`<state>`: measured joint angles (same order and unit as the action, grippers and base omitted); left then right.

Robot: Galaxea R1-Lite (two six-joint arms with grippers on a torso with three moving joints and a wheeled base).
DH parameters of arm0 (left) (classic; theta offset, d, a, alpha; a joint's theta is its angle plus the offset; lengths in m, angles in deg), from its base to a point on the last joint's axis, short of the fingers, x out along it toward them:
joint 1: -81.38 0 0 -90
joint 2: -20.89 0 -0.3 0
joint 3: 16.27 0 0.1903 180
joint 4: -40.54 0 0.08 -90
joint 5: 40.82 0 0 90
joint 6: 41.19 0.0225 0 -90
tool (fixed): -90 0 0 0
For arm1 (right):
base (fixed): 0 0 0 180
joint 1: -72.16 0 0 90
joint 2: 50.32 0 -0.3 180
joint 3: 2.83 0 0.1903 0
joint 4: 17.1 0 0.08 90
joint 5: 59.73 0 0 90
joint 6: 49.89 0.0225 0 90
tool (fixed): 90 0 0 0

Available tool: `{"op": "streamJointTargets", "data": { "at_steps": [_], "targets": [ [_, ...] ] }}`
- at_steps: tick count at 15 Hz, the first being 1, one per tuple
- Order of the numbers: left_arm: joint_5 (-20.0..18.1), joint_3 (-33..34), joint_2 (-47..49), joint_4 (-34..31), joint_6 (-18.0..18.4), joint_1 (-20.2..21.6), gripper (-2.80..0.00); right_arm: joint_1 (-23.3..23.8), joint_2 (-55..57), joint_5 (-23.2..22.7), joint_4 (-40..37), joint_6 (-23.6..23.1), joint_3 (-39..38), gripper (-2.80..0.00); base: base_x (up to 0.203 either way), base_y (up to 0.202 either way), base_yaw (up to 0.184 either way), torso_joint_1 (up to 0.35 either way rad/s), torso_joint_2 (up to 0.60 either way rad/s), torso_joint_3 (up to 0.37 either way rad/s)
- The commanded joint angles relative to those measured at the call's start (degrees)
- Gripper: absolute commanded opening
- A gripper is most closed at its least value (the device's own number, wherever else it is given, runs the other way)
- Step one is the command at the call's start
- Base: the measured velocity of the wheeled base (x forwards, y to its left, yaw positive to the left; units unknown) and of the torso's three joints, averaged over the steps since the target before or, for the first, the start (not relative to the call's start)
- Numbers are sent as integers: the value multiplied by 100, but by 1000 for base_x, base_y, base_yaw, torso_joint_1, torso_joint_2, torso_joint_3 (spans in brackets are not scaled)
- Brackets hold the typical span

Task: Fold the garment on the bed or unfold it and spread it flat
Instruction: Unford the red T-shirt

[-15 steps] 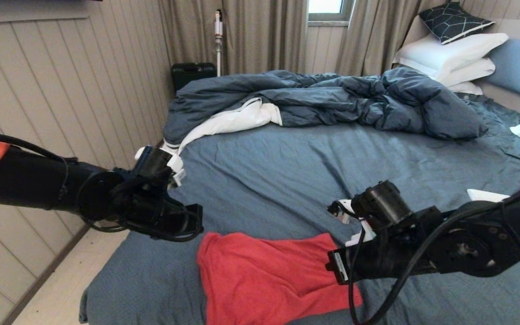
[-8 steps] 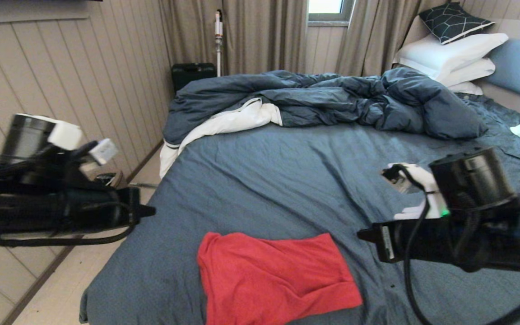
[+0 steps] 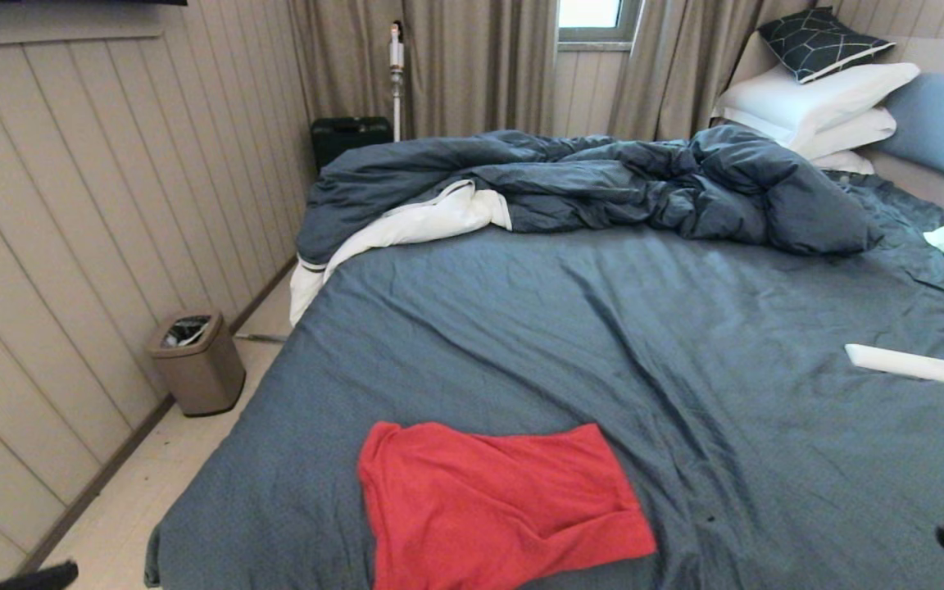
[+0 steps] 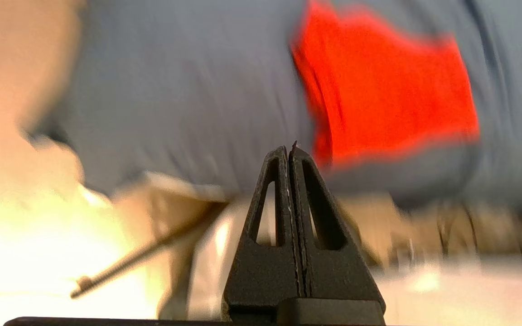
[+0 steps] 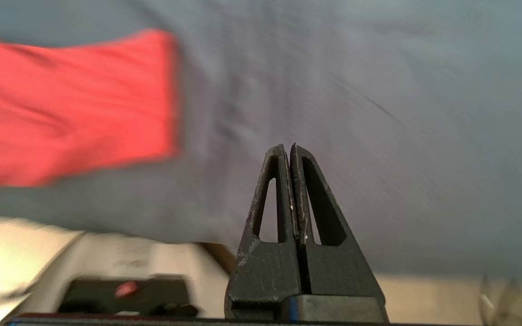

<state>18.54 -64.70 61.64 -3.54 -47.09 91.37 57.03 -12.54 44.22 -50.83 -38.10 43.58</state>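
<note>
The red T-shirt lies folded into a rough rectangle on the slate-blue sheet of the bed, near the foot edge; its chest print is hidden. It also shows in the left wrist view and the right wrist view. My left gripper is shut with nothing in it, pulled back past the foot of the bed. My right gripper is shut and empty too, back from the bed's edge. In the head view only dark tips of the arms show at the bottom corners.
The rumpled dark blue duvet with white lining lies across the far half. White pillows stack at the headboard. A white flat remote-like object lies on the sheet at right. A brown bin stands on the floor at left.
Both arms have pulled back from over the shirt and moved almost out of the head view. The red shirt has stayed where it was.
</note>
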Motion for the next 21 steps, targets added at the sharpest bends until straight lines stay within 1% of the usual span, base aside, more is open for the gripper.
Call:
{"op": "streamJointTargets", "data": {
  "at_steps": [1, 2, 3, 5, 7, 8, 10, 11, 13, 14, 15, 16, 17, 18, 19, 20, 21],
  "targets": [
    [-499, 377, -1047, -767, 283, 186, -280, 235, -1636, 182, -309, 0, -524, -280, 0, 0, 0, 0, 0, 0],
    [-830, 467, -1167, -1226, 541, 216, -280, 356, -2095, 277, -620, -6, -668, -280, 0, 0, 0, 0, 0, 0],
    [-1122, 515, -1209, -1537, 831, 223, -280, 551, -2489, 347, -1003, -14, -781, -280, 0, 0, 0, 0, 0, 0],
    [-1681, 489, -1224, -1980, 1198, 169, -280, 1098, -3098, 416, -1511, -129, -968, -280, 0, 0, 0, 0, 0, 0],
    [-1803, 486, -1272, -2303, 1563, -88, -280, 1534, -3546, 404, -1636, -376, -1256, -280, 0, 0, 0, 0, 0, 0],
    [-1837, 476, -1277, -2430, 1664, -328, -280, 1591, -3700, 396, -1625, -494, -1415, -280, 0, 0, 0, 0, 0, 0],
    [-1885, 481, -1342, -2638, 1724, -1034, -280, 1568, -3776, 294, -1601, -549, -1680, -280, 0, 0, 0, 0, 0, 0],
    [-1880, 544, -1576, -2709, 1741, -1308, -280, 1557, -3778, 178, -1532, -559, -1843, -280, 0, 0, 0, 0, 0, 0],
    [-1691, 839, -2421, -2598, 1723, -1401, -280, 1549, -3778, -249, -1006, -563, -2167, -280, 0, 0, 0, 0, 0, 0],
    [-1399, 1102, -2892, -2334, 1622, -1420, -280, 1554, -3778, -522, -819, -574, -2288, -280, 0, 0, 0, 0, 0, 0],
    [-1004, 1404, -3378, -1903, 1415, -1433, -280, 1552, -3778, -634, -721, -672, -2304, -280, 0, 0, 0, 0, 0, 0],
    [-587, 1726, -3736, -1414, 1191, -1440, -280, 1555, -3778, -638, -585, -710, -2304, -280, 0, 0, 0, 0, 0, 0],
    [272, 2144, -4004, -792, 948, -1445, -280, 1556, -3778, -639, -293, -736, -2304, -280, 0, 0, 0, 0, 0, 0],
    [1326, 2325, -4075, -232, 731, -1449, -280, 1557, -3778, -633, 93, -762, -2304, -280, 0, 0, 0, 0, 0, 0],
    [1997, 2397, -4075, 625, 588, -1451, -280, 1557, -3778, -635, 449, -827, -2304, -280, 0, 0, 0, 0, 0, 0],
    [2239, 2437, -4075, 1589, 544, -1450, -280, 1550, -3778, -648, 647, -884, -2304, -280, 0, 0, 0, 0, 0, 0],
    [2385, 2464, -4075, 2530, 562, -1449, -280, 1557, -3778, -683, 685, -889, -2304, -280, 0, 0, 0, 0, 0, 0]
  ]
}}
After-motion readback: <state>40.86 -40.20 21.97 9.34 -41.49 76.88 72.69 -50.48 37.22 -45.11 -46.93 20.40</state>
